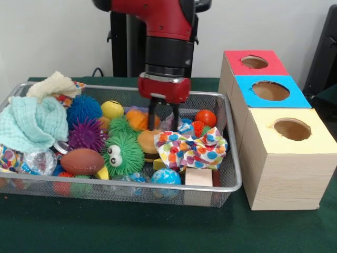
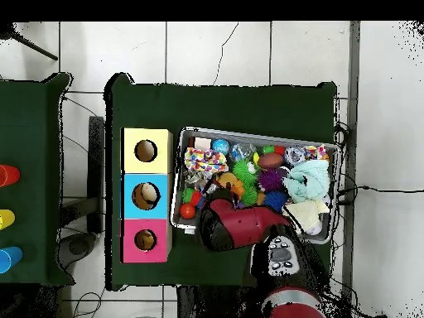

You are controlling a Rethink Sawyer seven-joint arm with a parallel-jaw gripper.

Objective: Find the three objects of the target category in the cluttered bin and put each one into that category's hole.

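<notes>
The cluttered bin (image 1: 158,186) is a wide silver wire-mesh basket on the green table, full of toys and cloths. In the overhead view its rim (image 2: 257,132) lies right of the boxes. My gripper (image 1: 164,120) hangs inside the bin at its back middle, open and empty. Its fingertips (image 1: 151,122) sit just above a toy burger (image 1: 137,118) and a polka-dot cloth (image 1: 192,149). Three wooden boxes stand beside the bin, each with a round hole: red top (image 1: 255,62), blue top (image 1: 270,90), yellow top (image 1: 292,129). In the overhead view my arm (image 2: 240,228) hides the gripper.
In the bin lie a green fuzzy toy with eyes (image 1: 122,153), purple (image 1: 87,134) and blue (image 1: 83,108) spiky balls, a yellow ball (image 1: 112,109), a red ball (image 1: 206,117), a brown football (image 1: 82,161), a teal cloth (image 1: 29,122) and a wooden block (image 1: 199,177).
</notes>
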